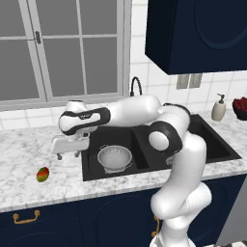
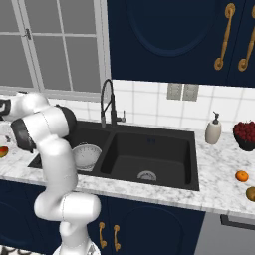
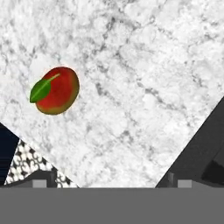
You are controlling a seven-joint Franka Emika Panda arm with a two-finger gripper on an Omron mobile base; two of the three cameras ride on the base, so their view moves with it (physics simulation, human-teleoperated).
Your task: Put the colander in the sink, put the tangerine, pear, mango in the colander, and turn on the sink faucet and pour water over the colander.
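From the left base view we see our two-finger gripper, jaws spread wide and empty, above white marble counter, the red-green oval mango at its seven o'clock. The right base view adds the round orange tangerine and the yellowish-brown pear, well apart from the silver perforated colander in the black double-basin sink.

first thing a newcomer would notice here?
Probably the white arm swung far left over the marble counter, its open gripper hanging above bare stone short of the mango near the front edge. Next, the silver colander already sitting in the left basin of the black sink, empty. The tangerine and pear lie far off on the counter right of the sink.
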